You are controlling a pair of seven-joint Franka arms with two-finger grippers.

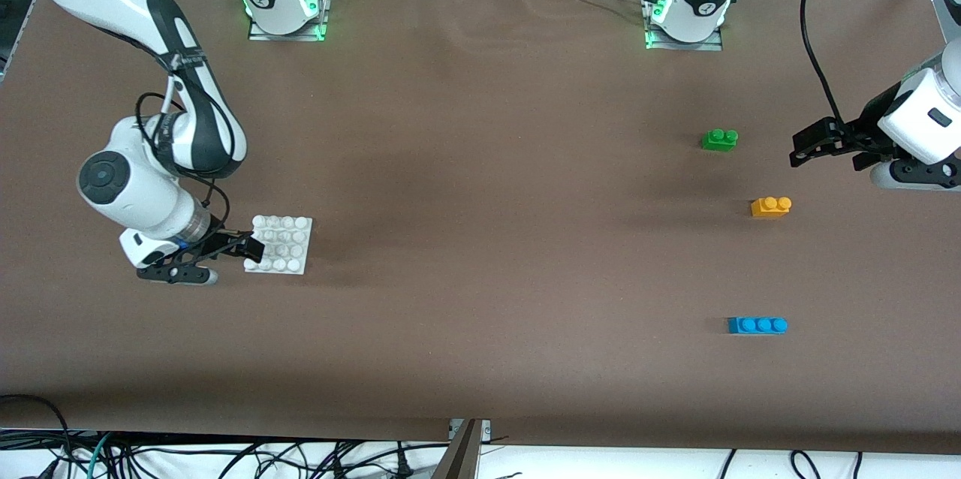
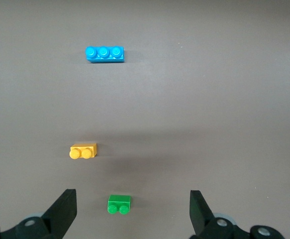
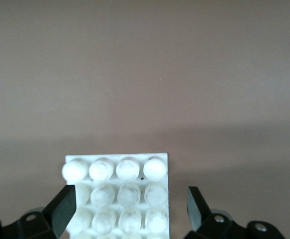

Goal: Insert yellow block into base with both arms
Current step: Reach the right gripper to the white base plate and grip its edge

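Observation:
The yellow block [image 1: 771, 206] [image 2: 83, 150] lies on the brown table near the left arm's end, studs up. My left gripper [image 1: 802, 149] [image 2: 132, 211] hovers open and holds nothing, over the table beside the green brick [image 1: 719, 140] [image 2: 119, 204]. The white studded base [image 1: 279, 244] [image 3: 117, 191] lies flat near the right arm's end. My right gripper [image 1: 240, 254] [image 3: 131, 209] is low at the base's edge and open. One finger [image 3: 65, 209] overlaps the base's side, while the second stands clear of it.
A blue three-stud brick [image 1: 757, 325] [image 2: 105, 53] lies nearer the front camera than the yellow block. Both arm bases [image 1: 285, 2] [image 1: 687, 10] stand along the table's back edge. Brown table stretches between the base and the bricks.

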